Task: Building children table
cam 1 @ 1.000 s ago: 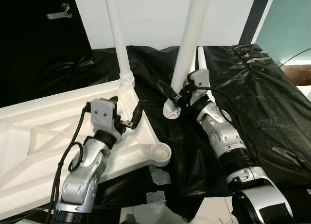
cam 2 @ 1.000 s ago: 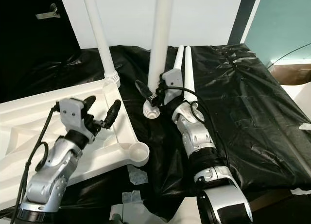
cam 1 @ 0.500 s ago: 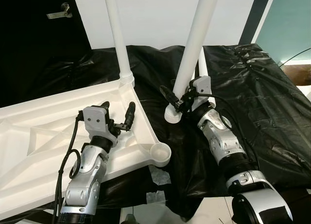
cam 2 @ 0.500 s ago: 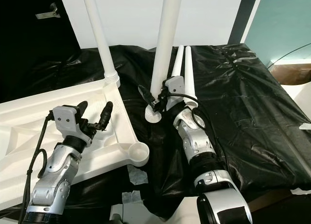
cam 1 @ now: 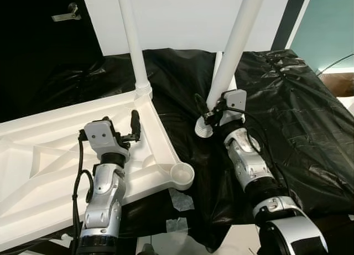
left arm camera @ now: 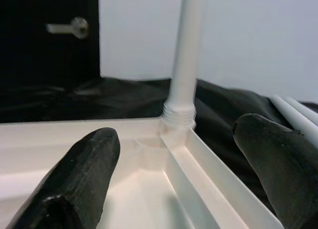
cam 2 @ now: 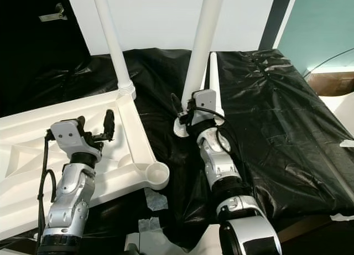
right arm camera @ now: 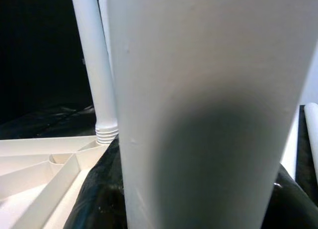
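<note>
White wall [cam 1: 182, 17], dark door [cam 1: 38, 50] with metal handle [cam 1: 65, 12], teal panel [cam 1: 326, 28], black plastic sheeting [cam 1: 298, 100]

This is looking like a plain room of a home being used as a makeshift assembly spot. Crinkled black plastic sheeting [cam 1: 298, 100] is covering the work surface beneath and beyond the right gripper [cam 1: 206, 110], a bare white wall [cam 1: 182, 17] is rising behind both grippers, and a dark door with a metal lever handle [cam 1: 65, 12] is standing far beyond the left gripper [cam 1: 123, 125]. A teal wall panel [cam 1: 326, 28] is showing off past the right gripper's outer side.
</note>
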Controlling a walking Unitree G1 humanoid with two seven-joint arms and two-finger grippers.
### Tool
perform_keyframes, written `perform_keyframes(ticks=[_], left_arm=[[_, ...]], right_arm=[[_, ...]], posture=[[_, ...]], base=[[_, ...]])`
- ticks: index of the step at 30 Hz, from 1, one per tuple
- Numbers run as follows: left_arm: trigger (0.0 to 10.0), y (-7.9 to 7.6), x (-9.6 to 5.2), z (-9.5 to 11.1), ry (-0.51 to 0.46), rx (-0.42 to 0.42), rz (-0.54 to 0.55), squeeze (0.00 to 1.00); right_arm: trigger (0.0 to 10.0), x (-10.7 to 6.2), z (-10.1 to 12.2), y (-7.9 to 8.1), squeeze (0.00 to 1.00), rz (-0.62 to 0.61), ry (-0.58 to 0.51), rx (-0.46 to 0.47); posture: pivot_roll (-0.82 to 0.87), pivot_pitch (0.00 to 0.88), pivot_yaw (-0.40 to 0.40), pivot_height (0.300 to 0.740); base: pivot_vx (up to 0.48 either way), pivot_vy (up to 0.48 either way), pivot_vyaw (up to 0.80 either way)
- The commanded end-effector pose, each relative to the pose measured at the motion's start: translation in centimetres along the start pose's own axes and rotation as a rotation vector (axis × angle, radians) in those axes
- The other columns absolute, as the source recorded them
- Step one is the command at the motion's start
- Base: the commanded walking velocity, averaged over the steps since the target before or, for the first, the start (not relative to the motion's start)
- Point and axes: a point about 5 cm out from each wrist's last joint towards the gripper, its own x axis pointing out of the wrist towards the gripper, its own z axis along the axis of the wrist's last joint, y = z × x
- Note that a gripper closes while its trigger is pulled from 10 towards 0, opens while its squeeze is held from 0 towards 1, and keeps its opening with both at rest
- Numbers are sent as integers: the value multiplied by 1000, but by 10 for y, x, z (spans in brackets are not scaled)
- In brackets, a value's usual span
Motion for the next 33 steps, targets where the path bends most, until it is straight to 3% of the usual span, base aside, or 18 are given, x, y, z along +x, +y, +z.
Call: perform_keyframes(ticks=[1,4,7,13,15,18,19,20,23,25,33], left_arm=[[10000,7,0,1,-15,20,76,0],[10000,8,0,1,-20,22,71,0],[10000,2,-3,4,-10,15,-43,0],[10000,-1,-14,5,43,26,-221,0],[10000,-1,-14,5,43,26,-221,0],[10000,-4,-31,4,140,53,-420,0],[10000,-4,-31,4,140,53,-420,0],[10000,-9,-43,5,191,64,-548,0],[10000,-9,-43,5,191,64,-548,0],[10000,-14,-54,5,243,56,-647,0],[10000,-20,-69,10,317,26,-751,0]], right_arm=[[10000,-1,0,2,0,-16,-14,-5],[10000,-1,-1,5,0,-8,-10,2],[10000,-1,-5,18,0,90,8,32],[10000,-2,-4,23,0,206,20,29],[10000,-2,-4,23,0,206,20,29],[10000,-5,-1,22,0,319,33,10],[10000,-5,-1,22,0,319,33,10],[10000,-6,2,23,0,373,35,0],[10000,-6,2,23,0,373,35,0],[10000,-6,6,28,0,431,32,-2],[10000,-9,18,45,0,543,0,30]], posture=[[137,32,-1,740],[137,32,-1,740],[143,31,0,740],[148,37,-4,740],[148,37,-4,740],[156,41,-7,740],[156,41,-7,740],[163,41,-10,740],[163,41,-10,740],[165,41,-12,740],[170,35,-14,740]], base=[[0,0,0],[0,0,0],[0,0,0],[0,0,0],[0,0,0],[0,0,0],[0,0,0],[0,0,0],[0,0,0],[0,0,0],[0,0,0]])
